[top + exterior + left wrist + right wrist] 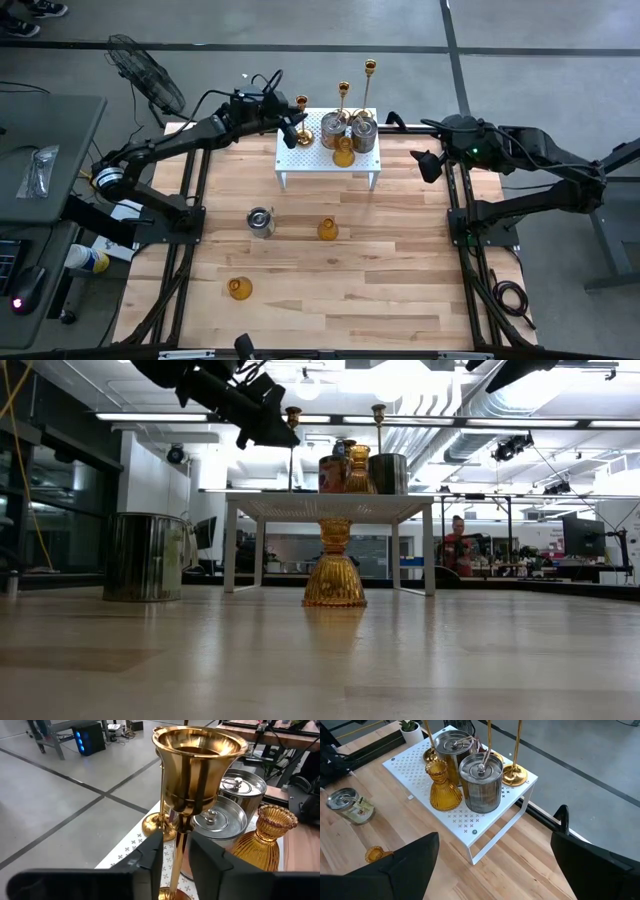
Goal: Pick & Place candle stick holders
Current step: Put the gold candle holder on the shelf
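Note:
A white rack [300,160] stands at the table's far middle. On it are three gold stemmed candle stick holders [302,104] [344,92] [370,68], two silver cups [333,130] [364,133] and an amber glass one [344,153]. My left gripper [176,862] reaches level over the rack's left end. Its fingers stand close on either side of the leftmost gold holder's stem [176,850], below its cup [197,767], with a thin gap showing on each side. My right gripper [495,865] hangs wide open above the table, right of the rack.
On the bare wood in front of the rack stand a silver cup [260,221] and two amber holders [327,229] [239,288]. The nearer half of the table is free but for one amber holder. A fan [145,75] stands beyond the far left corner.

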Available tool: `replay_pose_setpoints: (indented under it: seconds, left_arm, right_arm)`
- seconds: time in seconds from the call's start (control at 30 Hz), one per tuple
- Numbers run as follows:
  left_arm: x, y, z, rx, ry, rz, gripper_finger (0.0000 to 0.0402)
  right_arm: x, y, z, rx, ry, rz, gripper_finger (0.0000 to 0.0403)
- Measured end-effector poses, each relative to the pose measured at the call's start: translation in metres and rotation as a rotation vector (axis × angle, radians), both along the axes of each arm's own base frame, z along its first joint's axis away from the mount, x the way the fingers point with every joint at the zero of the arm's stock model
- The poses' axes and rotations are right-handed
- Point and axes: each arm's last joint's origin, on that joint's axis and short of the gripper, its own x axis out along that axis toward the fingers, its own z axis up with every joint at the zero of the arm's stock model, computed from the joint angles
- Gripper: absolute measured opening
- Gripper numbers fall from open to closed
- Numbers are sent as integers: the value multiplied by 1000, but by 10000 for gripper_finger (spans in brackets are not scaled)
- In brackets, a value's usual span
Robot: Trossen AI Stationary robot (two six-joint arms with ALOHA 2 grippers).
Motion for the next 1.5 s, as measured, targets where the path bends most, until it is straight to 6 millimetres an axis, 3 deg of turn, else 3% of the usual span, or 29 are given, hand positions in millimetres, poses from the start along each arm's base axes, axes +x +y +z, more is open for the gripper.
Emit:
replay_pose_setpoints:
  seconds: [0.37,0.73,1.13,1.5]
  left_arm:
    - [0,0,0,8,6,7,11]
    - [-1,1,0,33,19,3,8]
    - [-25,34,7,19,-85,-23,8]
    - [-34,48,5,52,-79,-82,8]
  right_arm:
    - [0,0,0,0,0,0,375]
    - [0,0,0,0,0,0,375]
    - [1,0,1,-3,-19,0,375]
    - [9,0,12,-65,-108,83,375]
